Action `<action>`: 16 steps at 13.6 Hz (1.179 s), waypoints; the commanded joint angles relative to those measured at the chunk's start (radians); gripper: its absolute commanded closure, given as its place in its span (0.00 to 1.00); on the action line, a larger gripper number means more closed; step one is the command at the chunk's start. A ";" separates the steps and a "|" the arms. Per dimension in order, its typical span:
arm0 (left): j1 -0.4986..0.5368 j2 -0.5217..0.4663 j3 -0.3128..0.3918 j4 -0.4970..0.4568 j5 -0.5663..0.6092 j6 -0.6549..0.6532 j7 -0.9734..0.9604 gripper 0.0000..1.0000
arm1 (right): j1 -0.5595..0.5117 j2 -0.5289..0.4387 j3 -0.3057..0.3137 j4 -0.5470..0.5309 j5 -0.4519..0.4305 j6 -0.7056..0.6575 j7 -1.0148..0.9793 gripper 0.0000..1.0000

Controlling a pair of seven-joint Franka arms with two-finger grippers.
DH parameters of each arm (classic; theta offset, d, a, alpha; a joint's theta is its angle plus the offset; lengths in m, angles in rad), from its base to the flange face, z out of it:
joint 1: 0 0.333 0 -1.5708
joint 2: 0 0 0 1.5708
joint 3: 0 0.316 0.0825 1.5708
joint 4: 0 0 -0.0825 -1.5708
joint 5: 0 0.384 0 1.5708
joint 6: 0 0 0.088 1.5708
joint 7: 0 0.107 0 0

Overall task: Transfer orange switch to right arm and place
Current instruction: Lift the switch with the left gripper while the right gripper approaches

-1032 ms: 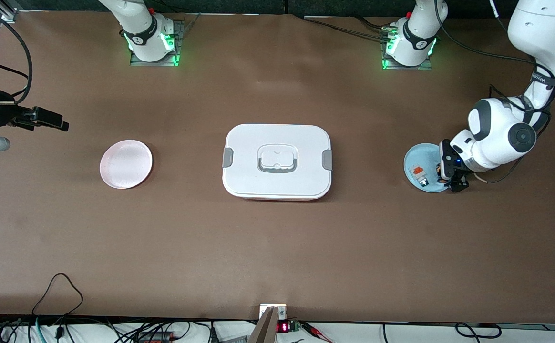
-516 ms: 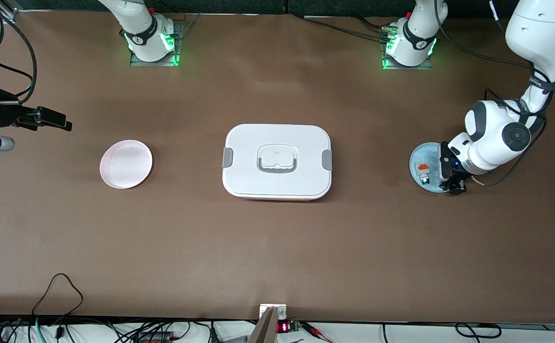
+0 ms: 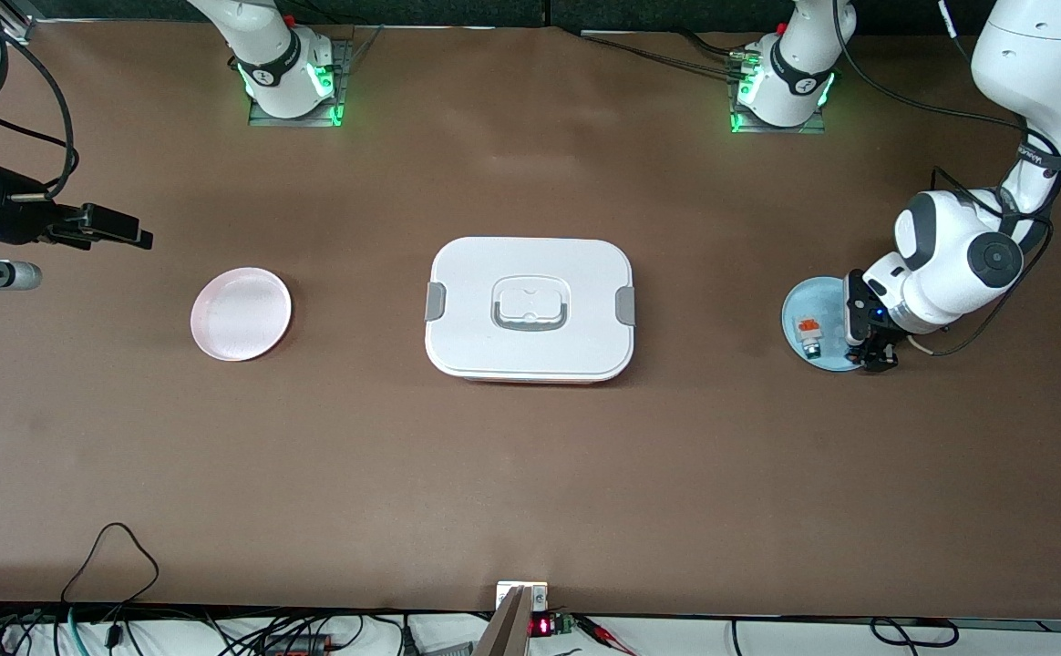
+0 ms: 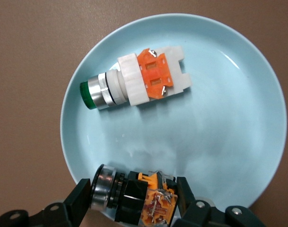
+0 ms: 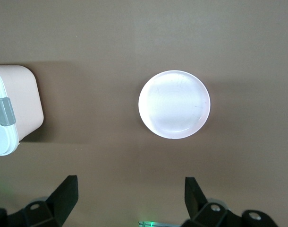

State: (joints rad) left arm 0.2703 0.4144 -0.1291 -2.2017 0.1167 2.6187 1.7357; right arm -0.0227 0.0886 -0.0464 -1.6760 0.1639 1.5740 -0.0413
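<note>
My left gripper (image 4: pixel 134 201) is closed on the orange switch (image 4: pixel 134 198), which lies at the rim of the light blue plate (image 4: pixel 229 142). One finger (image 4: pixel 82 198) presses near the silvery ring and the other finger (image 4: pixel 186 191) presses at the orange block, so I hold it by its two ends, along its length. I judge the switch is light and stiff, a hard plastic body with metal parts. The ring is smooth and rounded, so it may slip or turn in my grip. The small metal contacts in the orange block look delicate, so I should not squeeze more.

For the transfer, the black middle body seems the best place for the other gripper to take.

On the same plate, beside my switch and not touching it, lies a white-bodied switch (image 4: pixel 134 82) with a green button.

My right gripper (image 5: pixel 130 198) hangs open and empty, over the table near the pink plate (image 5: pixel 174 104), well apart from the blue plate. This arm moves slowly inward.
</note>
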 commanded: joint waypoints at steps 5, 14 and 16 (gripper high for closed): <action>0.012 -0.160 -0.111 0.020 -0.312 -0.123 0.024 1.00 | 0.000 -0.006 -0.001 -0.007 0.038 -0.037 -0.015 0.00; 0.001 -0.152 -0.369 0.263 -1.243 -0.206 0.004 1.00 | 0.001 0.077 0.055 -0.022 0.691 -0.034 -0.034 0.00; -0.006 -0.146 -0.434 0.328 -1.426 -0.206 -0.039 1.00 | 0.001 0.123 0.095 -0.022 0.851 0.012 -0.095 0.00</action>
State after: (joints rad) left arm 0.2633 0.2555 -0.5129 -1.9430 -1.1745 2.4311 1.7345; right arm -0.0185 0.1667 0.0162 -1.6982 0.8921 1.5507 -0.0753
